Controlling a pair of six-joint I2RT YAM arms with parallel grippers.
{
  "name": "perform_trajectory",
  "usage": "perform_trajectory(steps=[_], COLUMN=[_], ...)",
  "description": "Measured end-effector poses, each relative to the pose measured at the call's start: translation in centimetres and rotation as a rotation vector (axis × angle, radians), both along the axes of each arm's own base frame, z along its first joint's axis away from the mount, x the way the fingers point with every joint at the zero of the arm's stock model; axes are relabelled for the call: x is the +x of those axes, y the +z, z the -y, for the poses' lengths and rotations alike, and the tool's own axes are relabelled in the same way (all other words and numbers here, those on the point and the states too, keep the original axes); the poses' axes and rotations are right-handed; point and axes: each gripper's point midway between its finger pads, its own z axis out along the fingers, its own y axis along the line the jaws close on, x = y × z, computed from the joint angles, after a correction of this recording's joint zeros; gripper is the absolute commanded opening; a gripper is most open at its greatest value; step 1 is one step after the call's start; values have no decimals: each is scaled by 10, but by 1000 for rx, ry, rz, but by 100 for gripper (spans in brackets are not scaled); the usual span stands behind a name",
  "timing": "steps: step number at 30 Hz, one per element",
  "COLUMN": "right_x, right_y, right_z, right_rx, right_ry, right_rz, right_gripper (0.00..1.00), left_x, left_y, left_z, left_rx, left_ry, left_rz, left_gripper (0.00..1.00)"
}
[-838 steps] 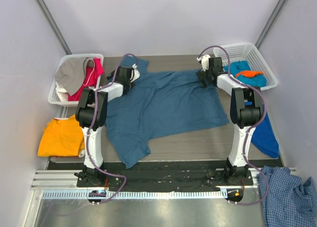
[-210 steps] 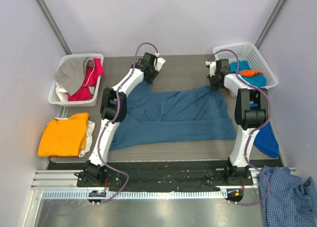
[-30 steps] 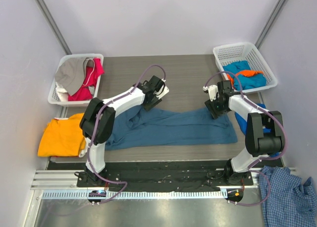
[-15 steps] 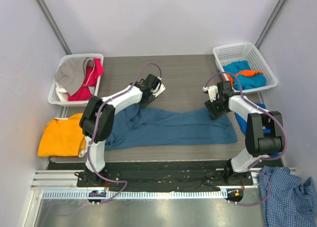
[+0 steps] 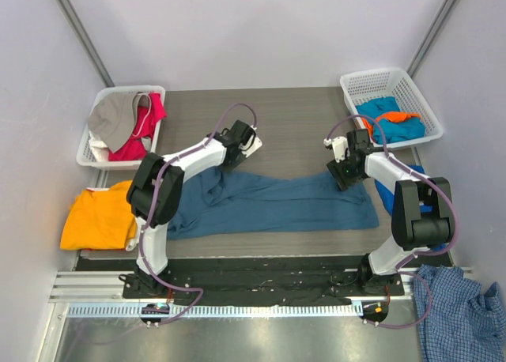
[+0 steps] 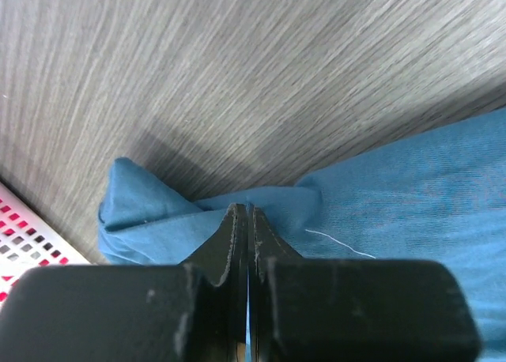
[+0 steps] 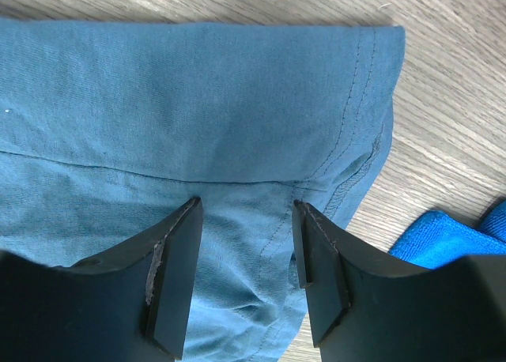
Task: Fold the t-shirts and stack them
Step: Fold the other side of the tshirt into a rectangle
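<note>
Currently, the dark teal-blue t-shirt (image 5: 277, 204) lies on the counter (image 5: 292, 117) as a long folded band running left to right between the two arms.

Left gripper (image 5: 237, 143): positioned at the band's far left corner. In the left wrist view the gripper (image 6: 242, 213) has its fingers pressed together on a raised ridge of the shirt (image 6: 411, 196). Creases run out from the tips on both sides, and bare counter (image 6: 237, 62) lies just beyond them.

Right gripper (image 5: 345, 172): positioned over the band's far right end. In the right wrist view the gripper (image 7: 245, 275) is about half open and holds nothing. Between its fingers lies the shirt (image 7: 198, 101) — a stitched seam and the hemmed edge. A bright blue cloth (image 7: 451, 235) lies just beside that hem on the counter (image 7: 443, 141).
</note>
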Motion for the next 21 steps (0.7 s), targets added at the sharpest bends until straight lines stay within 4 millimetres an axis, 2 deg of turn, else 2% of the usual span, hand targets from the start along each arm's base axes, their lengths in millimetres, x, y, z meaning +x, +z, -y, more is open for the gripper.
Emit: perform_trajectory(steps=[4,7,9,17,21], right_x=[-1,-1,-1,-1,-1], right_y=[-1,-1,-1,-1,-1], right_z=[0,0,0,0,0], right_rx=[0,-2,-2,-1,-1], right_ry=[0,-1,-1,-4,-4], right_rz=[-2,-3,-3,-3,-3], right_gripper=[56,56,56,56,56], left_x=[-5,-13,-16,-30,-41], left_y=[-5,2,13,80,91], left_z=[-6,-13,-16,-33,-44], left_rx=[15,21,14,-29,-21], left_ry=[6,13,18,41,52], left_rz=[-9,-1,20,151,170], left_gripper=[0,0,0,0,0])
